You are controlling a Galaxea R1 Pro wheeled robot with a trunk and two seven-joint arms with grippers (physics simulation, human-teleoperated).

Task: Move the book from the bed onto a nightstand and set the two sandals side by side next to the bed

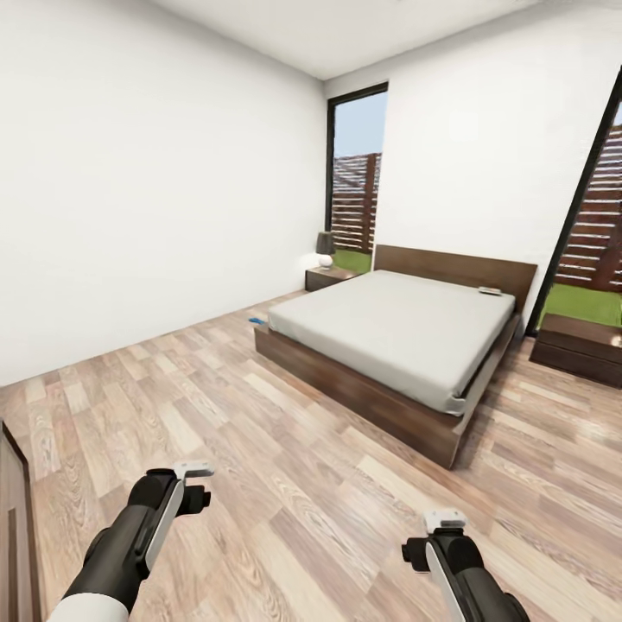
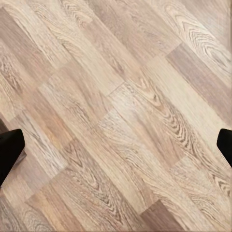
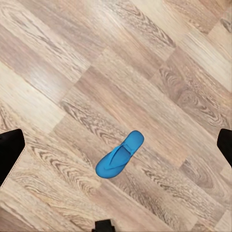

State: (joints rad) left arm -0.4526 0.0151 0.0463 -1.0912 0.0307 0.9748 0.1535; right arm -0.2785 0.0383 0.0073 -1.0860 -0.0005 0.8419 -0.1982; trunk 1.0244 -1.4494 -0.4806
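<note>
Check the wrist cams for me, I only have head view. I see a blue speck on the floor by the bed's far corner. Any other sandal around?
Observer: Yes. The right wrist view has a blue sandal lying flat on the floor, below the right tool.
Operator: Tool open?
Observer: Open. Its fingers sit at opposite edges of that view, wide apart, and the sandal lies between them untouched.
Operator: Left side?
Observer: The left tool is open too, with its fingers wide apart over wood floor in the left wrist view.
</note>
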